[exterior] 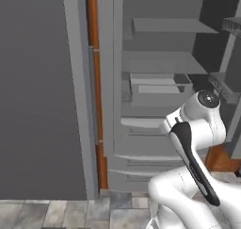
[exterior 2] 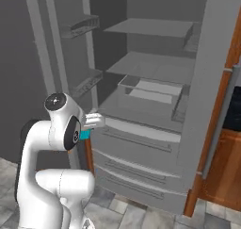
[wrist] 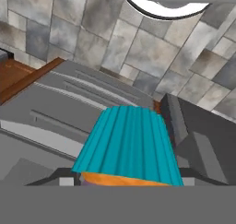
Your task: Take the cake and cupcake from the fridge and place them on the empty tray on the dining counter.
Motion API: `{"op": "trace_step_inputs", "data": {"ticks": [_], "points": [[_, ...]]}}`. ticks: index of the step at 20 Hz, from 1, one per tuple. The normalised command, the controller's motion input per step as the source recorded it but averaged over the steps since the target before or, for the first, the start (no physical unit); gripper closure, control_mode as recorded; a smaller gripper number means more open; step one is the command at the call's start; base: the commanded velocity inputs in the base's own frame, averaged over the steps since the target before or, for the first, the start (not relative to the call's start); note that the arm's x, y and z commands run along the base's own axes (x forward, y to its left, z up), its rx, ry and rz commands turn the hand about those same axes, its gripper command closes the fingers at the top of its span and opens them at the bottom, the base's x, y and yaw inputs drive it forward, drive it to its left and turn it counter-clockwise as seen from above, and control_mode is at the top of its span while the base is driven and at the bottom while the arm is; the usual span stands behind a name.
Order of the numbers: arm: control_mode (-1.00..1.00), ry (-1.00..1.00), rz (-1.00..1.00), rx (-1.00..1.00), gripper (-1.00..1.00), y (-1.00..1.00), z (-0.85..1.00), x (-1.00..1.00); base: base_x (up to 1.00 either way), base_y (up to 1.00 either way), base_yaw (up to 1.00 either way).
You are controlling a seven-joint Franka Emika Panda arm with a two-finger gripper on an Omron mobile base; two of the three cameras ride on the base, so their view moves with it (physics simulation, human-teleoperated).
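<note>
The fridge [exterior 2: 155, 82] stands open, its grey shelves [exterior 2: 150, 65] and lower drawers [exterior 2: 136, 148] facing the robot, one door [exterior: 42, 91] swung wide on the left of the right base view. No cake can be made out on any shelf from here. The floor [exterior: 56, 211] under it is grey stone tile. The arm [exterior 2: 61, 129] is folded low in front of the drawers, the wrist turned so the hand looks down and back along the fridge front.

The cupcake [wrist: 126, 144] sits right at the claw [exterior 2: 87, 129]: in the hand view its teal pleated wrapper rises directly off the bottom edge, where the fingertips are, with a sliver of orange at its base. In the right base view a spot of the same teal shows at the hand, just beside the top drawer's edge. The claw stands wide and, by that placing, looks clamped on the cupcake across its wrapper, and the fingers show on either side of it.

The relation that counts next: the cupcake's axis runs straight out along the claw, and the drawers lie close behind it. My judgement is the hand must back clear of the fridge before the base turns toward the tray.
</note>
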Motion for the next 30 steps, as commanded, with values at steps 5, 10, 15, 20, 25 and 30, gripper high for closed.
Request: {"op": "trace_step_inputs", "data": {"ticks": [5, 10, 15, 20, 25, 30], "points": [[1.00, 0.00, 0.00, 0.00, 1.00, 0.00, 0.00, 0.00, -0.42, 0.00, 0.46], [1.00, 0.00, 0.00, 0.00, 1.00, 0.00, 0.00, 0.00, -0.24, 0.10, 0.49], [1.00, 0.00, 0.00, 0.00, 1.00, 0.00, 0.00, 0.00, -0.03, 0.26, 0.49], [1.00, 0.00, 0.00, 0.00, 1.00, 0.00, 0.00, 0.00, -0.02, 0.27, 0.50], [1.00, 0.00, 0.00, 0.00, 1.00, 0.00, 0.00, 0.00, 0.00, 0.32, 0.52], [1.00, 0.00, 0.00, 0.00, 1.00, 0.00, 0.00, 0.00, 0.03, 0.37, 0.51]]}}
